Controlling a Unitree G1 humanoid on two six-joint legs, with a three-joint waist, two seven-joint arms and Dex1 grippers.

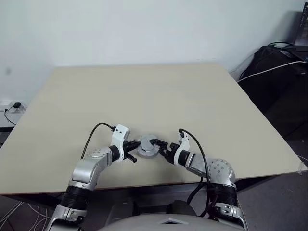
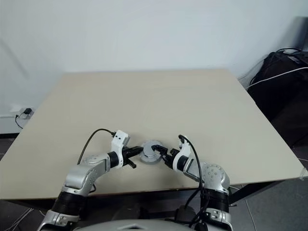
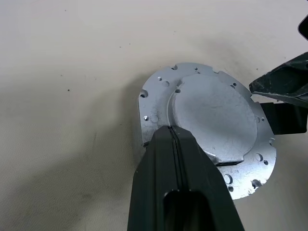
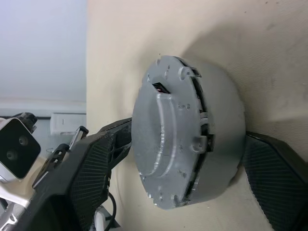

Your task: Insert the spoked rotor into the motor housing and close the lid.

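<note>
Right wrist view shows you the lid point(image 4: 159, 139) already seated on the motor housing point(image 4: 219, 130), so little seems left. Your left gripper point(image 3: 174, 132), fully closed and empty, presses its tips on the lid; your right gripper point(image 4: 183, 166) spreads wide around the housing, contact unclear.

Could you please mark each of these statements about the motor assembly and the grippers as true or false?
1. The lid sits on the motor housing. True.
2. The left gripper is wide open. False: it is shut, its tips at the lid.
3. The right gripper has a finger on either side of the motor housing. True.
4. The motor housing stands at the far edge of the table. False: it stands near the robot's edge, between the two grippers.
</note>
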